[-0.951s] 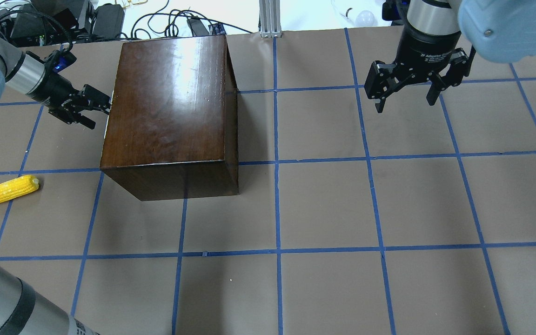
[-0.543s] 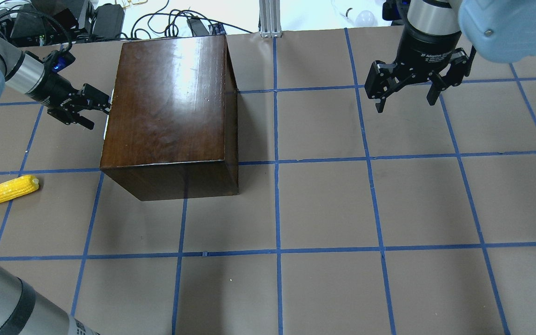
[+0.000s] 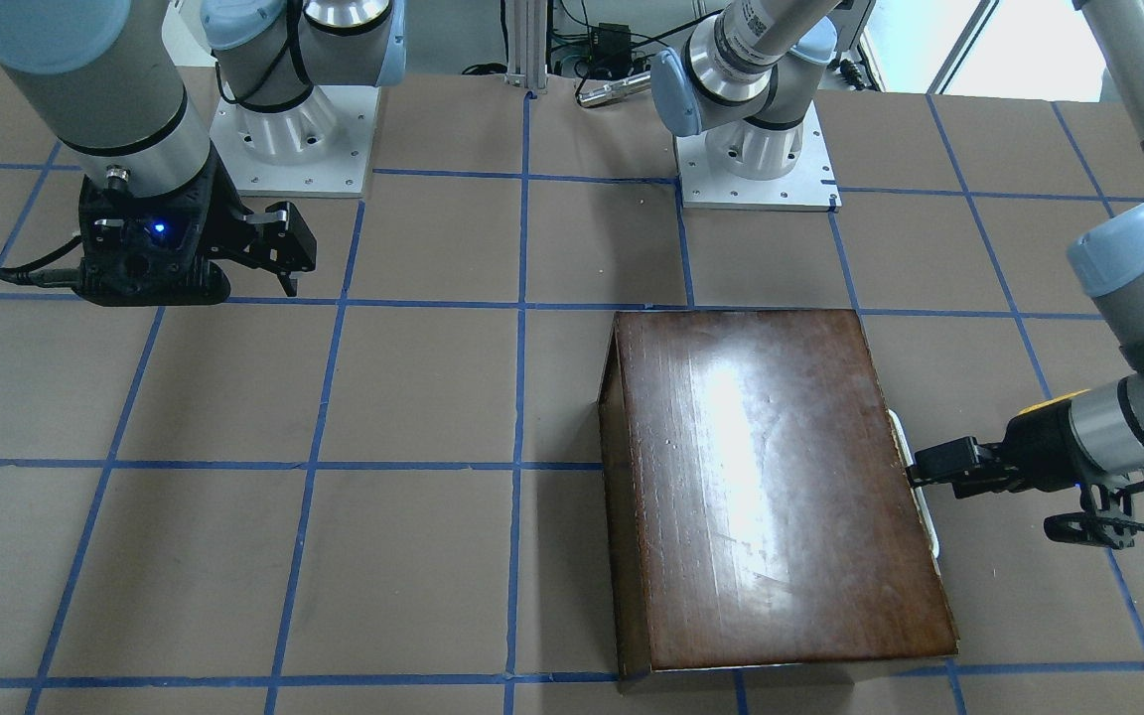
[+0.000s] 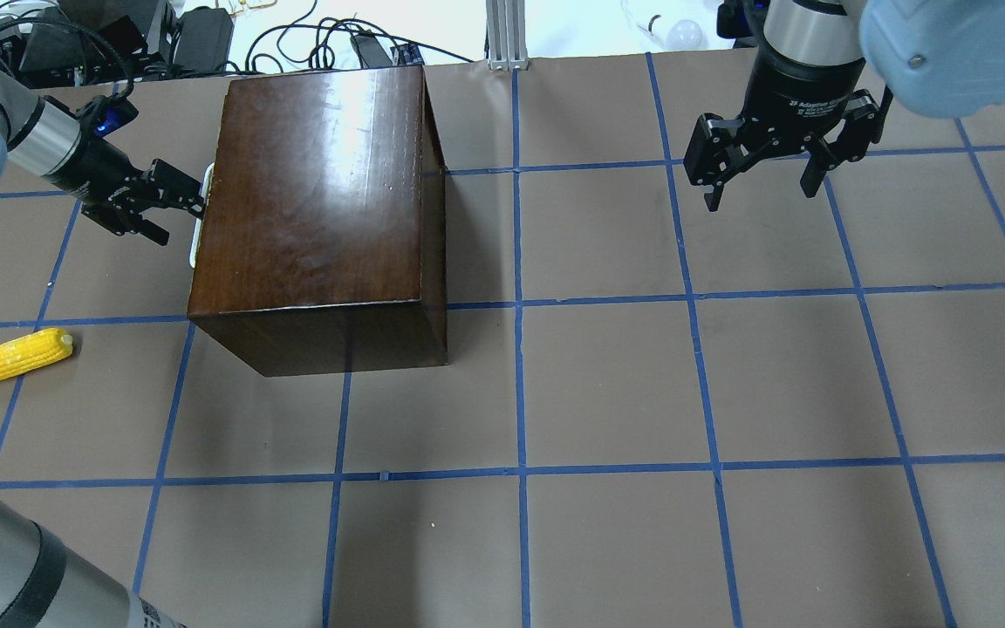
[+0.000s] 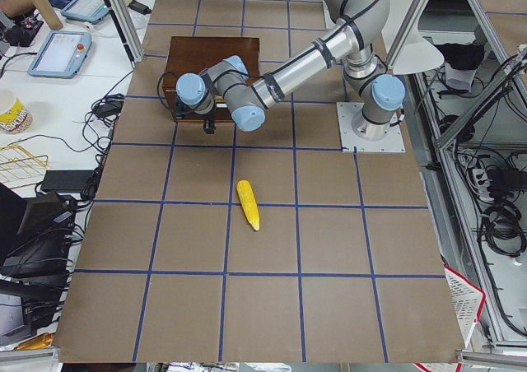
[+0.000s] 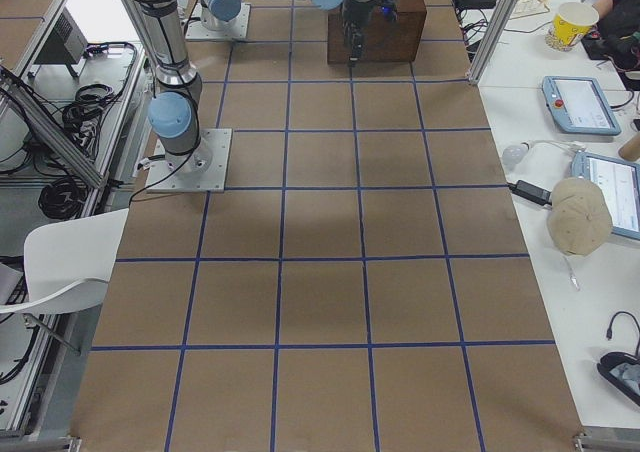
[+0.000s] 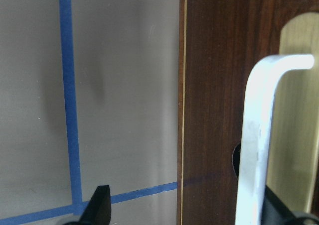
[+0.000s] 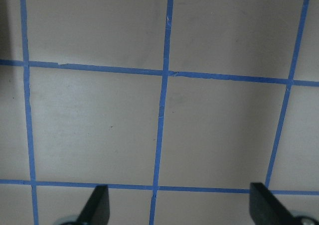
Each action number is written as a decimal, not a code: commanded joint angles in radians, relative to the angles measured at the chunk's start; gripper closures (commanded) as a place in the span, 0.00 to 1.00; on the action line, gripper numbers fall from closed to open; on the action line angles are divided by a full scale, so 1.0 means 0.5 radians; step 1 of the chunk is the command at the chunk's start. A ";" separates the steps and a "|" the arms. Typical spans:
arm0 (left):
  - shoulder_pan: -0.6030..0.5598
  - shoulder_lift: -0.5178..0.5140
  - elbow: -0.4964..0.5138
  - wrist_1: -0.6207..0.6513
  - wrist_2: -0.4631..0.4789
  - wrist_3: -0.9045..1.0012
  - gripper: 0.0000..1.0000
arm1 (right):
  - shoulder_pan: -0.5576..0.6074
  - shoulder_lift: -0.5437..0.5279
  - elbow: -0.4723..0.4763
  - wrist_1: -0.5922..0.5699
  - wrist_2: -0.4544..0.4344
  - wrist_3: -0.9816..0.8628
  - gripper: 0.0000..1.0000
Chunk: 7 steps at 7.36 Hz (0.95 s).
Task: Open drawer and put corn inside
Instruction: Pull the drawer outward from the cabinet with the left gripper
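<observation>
While one corn [image 4: 17,356], bright yellow, kernel-rowed and tapered at one end, lay on the tabletop [image 4: 607,392] well apart from the one box [image 4: 319,192], two tools showed. The left tool [image 4: 181,216] had its jaws parted around the white handle [image 7: 256,145] on the dark-brown front of the one drawer [image 7: 214,85]. The right tool [image 4: 760,179] hung with its jaws spread wide.

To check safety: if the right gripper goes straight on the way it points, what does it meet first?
Probably only the brown paper-covered table with blue tape lines: the open right gripper points down at it, nothing between. Its height is unclear.
</observation>
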<state>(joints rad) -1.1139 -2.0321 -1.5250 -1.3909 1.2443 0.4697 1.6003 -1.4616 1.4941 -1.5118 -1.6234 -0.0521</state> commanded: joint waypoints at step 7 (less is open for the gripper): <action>0.000 0.024 0.019 0.018 0.207 -0.001 0.00 | -0.001 0.000 0.000 -0.001 0.001 0.000 0.00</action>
<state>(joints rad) -1.1136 -2.0217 -1.5170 -1.3821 1.3205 0.4681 1.5999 -1.4609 1.4941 -1.5121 -1.6236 -0.0522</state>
